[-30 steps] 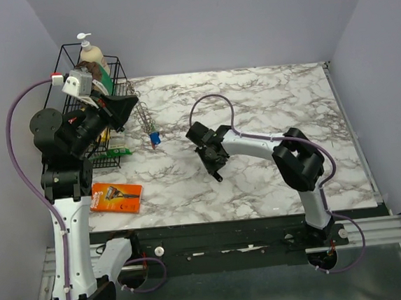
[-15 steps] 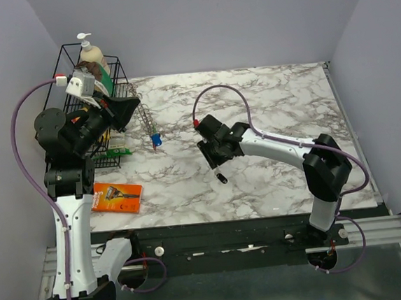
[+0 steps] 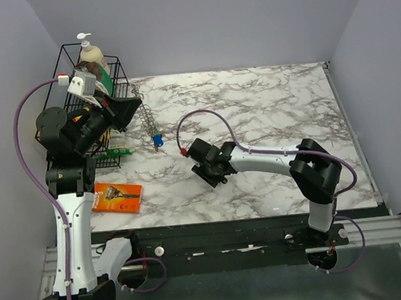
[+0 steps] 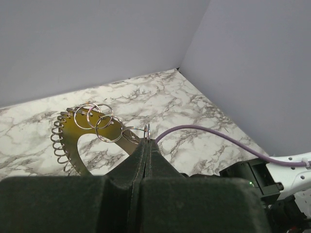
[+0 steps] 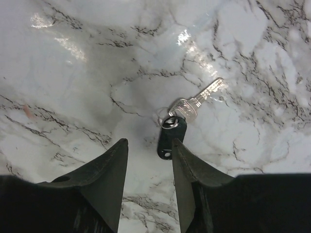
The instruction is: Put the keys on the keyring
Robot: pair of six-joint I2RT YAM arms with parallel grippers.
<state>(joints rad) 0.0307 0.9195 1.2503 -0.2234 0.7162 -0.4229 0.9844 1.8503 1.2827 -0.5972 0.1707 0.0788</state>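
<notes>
My left gripper (image 4: pixel 147 141) is shut on a small split ring at the end of a chain of linked rings (image 4: pixel 97 120). The chain hangs from the keyring (image 4: pixel 65 138), a yellowish crescent edged with wire coils. From above, the keyring (image 3: pixel 143 116) hangs off the raised left gripper (image 3: pixel 134 99), with a blue-headed key (image 3: pixel 156 140) dangling at its lower end. My right gripper (image 5: pixel 149 144) is open, low over the marble. A silver key (image 5: pixel 199 99) with a black tag (image 5: pixel 170 138) lies just ahead, the tag beside the right fingertip (image 5: pixel 179 145).
A black wire basket (image 3: pixel 117 61) with a lotion bottle (image 3: pixel 92 55) stands at the back left, behind the left arm. An orange razor pack (image 3: pixel 117 197) lies near the front left edge. Walls close in the table on the left, right and back.
The right arm has moved slightly nearer to the front, and its jaws have opened wider over the key with the black tag. The left arm holds the keyring almost still.
</notes>
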